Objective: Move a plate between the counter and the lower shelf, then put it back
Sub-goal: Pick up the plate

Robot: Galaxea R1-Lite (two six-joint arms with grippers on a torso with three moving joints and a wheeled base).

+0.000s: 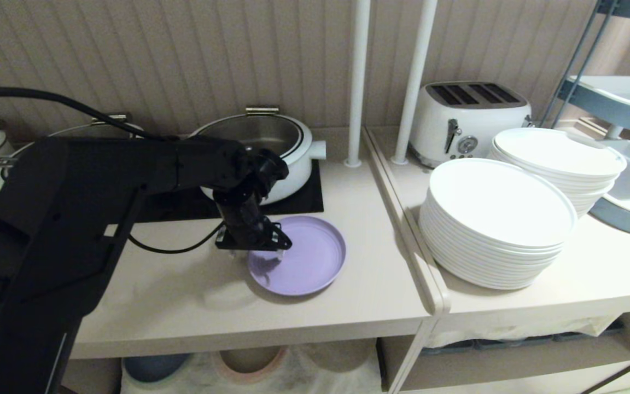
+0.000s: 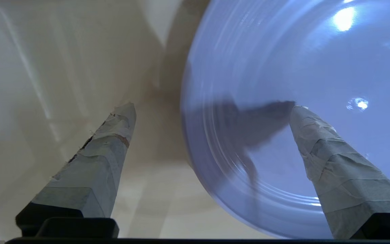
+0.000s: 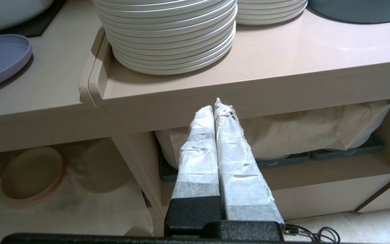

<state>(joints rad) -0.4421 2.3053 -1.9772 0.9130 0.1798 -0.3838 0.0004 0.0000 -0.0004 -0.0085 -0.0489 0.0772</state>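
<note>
the plate (image 1: 305, 256) lies flat on the counter (image 1: 194, 295), just in front of the black hob panel (image 1: 298, 203), with nothing on it. the left gripper (image 1: 264, 253) points down over the plate's left rim, its fingers (image 2: 103, 162) spread wide apart, one over the counter and one over the plate, gripping nothing. a white pot (image 1: 271, 150) stands on the hob, open, steel interior bare. on the lower shelf (image 3: 63, 189), a beige plate (image 3: 30, 173) rests on white cloth. the right gripper (image 3: 217, 108) hangs before the cabinet, fingers pressed together.

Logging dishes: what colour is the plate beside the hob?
Matte lilac-purple plate, clearest in the head view.
</note>
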